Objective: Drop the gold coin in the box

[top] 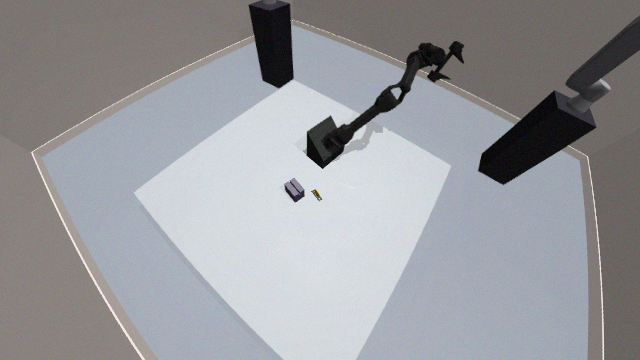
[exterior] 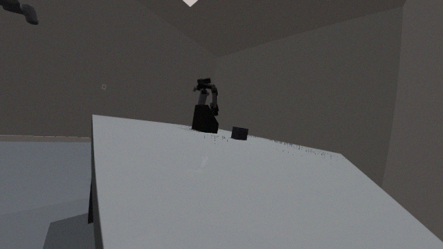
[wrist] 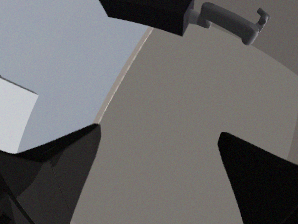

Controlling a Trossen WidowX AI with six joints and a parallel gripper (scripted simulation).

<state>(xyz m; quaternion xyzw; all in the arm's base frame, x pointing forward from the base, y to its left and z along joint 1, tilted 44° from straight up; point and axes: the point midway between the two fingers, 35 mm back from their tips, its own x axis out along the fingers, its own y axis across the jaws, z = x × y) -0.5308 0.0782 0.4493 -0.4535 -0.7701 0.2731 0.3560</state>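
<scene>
The gold coin (top: 317,193) is a tiny yellow strip in the dark-green holder (top: 320,199) on the white table top; it looks upright, on edge. The grey box (top: 294,190) (exterior: 239,133) stands close beside the holder, left of it in the top view, with the slot a dark line across its lid. My gripper (top: 456,70) (wrist: 162,135) is wide open with nothing between the fingers. It is raised far from the coin and box, on the other side of the arm's base. Coin and holder cannot be made out in the exterior view and are out of the wrist view.
The arm's dark wedge-shaped base (top: 320,145) (exterior: 205,120) stands on the white table (top: 260,250) (exterior: 242,200) near the box and holder. Two tall dark pedestals (top: 272,45) (top: 537,137) stand beyond the table's edges, the right one carrying a grey arm (top: 605,55).
</scene>
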